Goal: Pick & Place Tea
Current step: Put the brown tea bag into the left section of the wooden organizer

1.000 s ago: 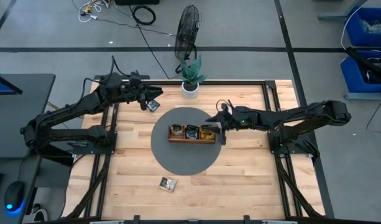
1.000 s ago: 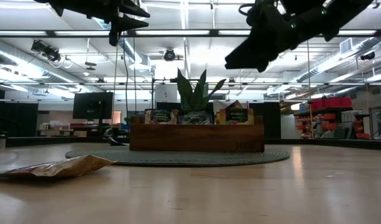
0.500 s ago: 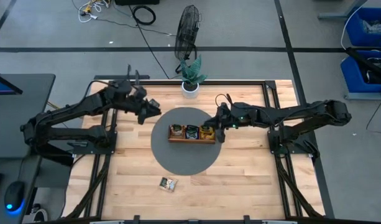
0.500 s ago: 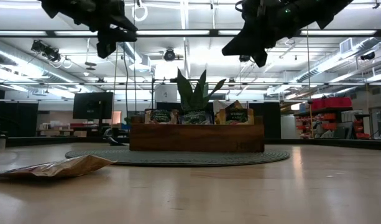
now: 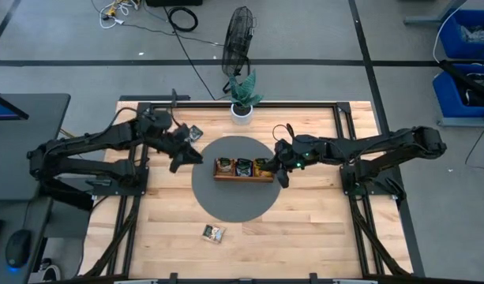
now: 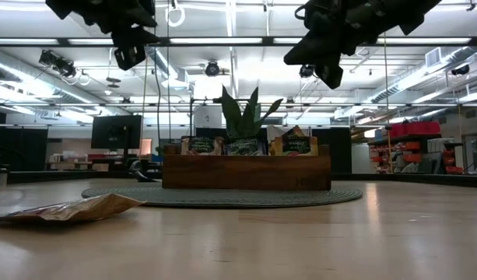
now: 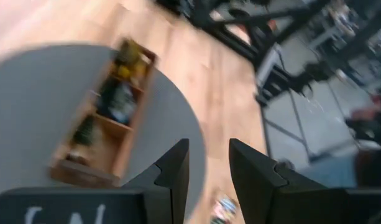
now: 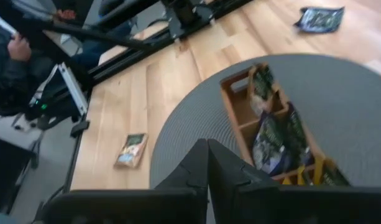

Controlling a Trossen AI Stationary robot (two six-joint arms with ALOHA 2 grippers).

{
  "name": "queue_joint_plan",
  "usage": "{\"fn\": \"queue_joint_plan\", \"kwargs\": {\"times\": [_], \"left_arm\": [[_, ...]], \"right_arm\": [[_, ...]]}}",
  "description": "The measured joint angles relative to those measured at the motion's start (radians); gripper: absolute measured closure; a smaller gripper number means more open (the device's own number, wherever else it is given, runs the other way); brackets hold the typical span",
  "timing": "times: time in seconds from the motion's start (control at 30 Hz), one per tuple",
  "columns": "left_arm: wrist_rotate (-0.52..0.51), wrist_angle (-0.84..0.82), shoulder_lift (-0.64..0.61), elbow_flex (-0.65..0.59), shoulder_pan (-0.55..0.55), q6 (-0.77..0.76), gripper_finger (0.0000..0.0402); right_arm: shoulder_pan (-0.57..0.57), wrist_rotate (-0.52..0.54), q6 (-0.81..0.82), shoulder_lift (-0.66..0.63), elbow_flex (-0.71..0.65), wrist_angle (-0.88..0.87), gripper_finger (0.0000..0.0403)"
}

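Observation:
A brown wooden tray (image 5: 243, 169) stands on the round grey mat (image 5: 234, 205), with tea sachets upright in its compartments (image 8: 274, 137). One dark sachet (image 5: 196, 132) lies flat on the bare wood at the far left of the mat. Another sachet (image 5: 213, 233) lies flat near the front edge. My left gripper (image 7: 209, 149) hangs open and empty above the mat's left rim (image 5: 181, 160). My right gripper (image 8: 207, 149) is shut on nothing, in the air just right of the tray (image 5: 281, 175).
A potted green plant (image 5: 242, 99) stands at the table's far edge, behind the tray. Black frame rails (image 5: 343, 142) run along both table sides. Bare wood lies in front of the mat and to its right. A person sits off the table's near left corner.
My left gripper has travelled from beside the dark sachet at the far left toward the near edge, and now hangs over the mat's left rim. The dark sachet stays flat on the wood where it was.

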Motion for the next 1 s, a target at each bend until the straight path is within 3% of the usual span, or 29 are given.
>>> {"fn": "queue_joint_plan", "kwargs": {"times": [0.17,0.3,0.5,0.67,0.8,1.0], "left_arm": [[0.000,0.001,0.044,0.000,-0.146,-0.074,0.0285],[-0.061,0.005,0.121,0.000,-0.270,-0.161,0.0285],[-0.068,0.026,0.284,0.000,-0.408,-0.520,0.0285],[-0.065,0.169,0.414,0.000,-0.522,-0.707,0.0285],[-0.145,0.316,0.505,0.000,-0.597,-0.839,0.0285],[-0.200,0.328,0.608,0.000,-0.657,-1.196,0.0285]], "right_arm": [[0.029,-0.021,0.002,0.000,0.000,-0.018,0.0394],[0.057,-0.037,0.002,0.000,0.000,-0.026,0.0394],[0.093,-0.046,-0.005,0.000,0.000,-0.039,0.0394],[0.114,-0.048,-0.037,0.000,0.000,-0.053,0.0394],[0.112,-0.047,-0.040,0.000,0.000,-0.060,0.0394],[0.114,-0.048,-0.025,0.000,0.000,-0.062,0.0394]]}}
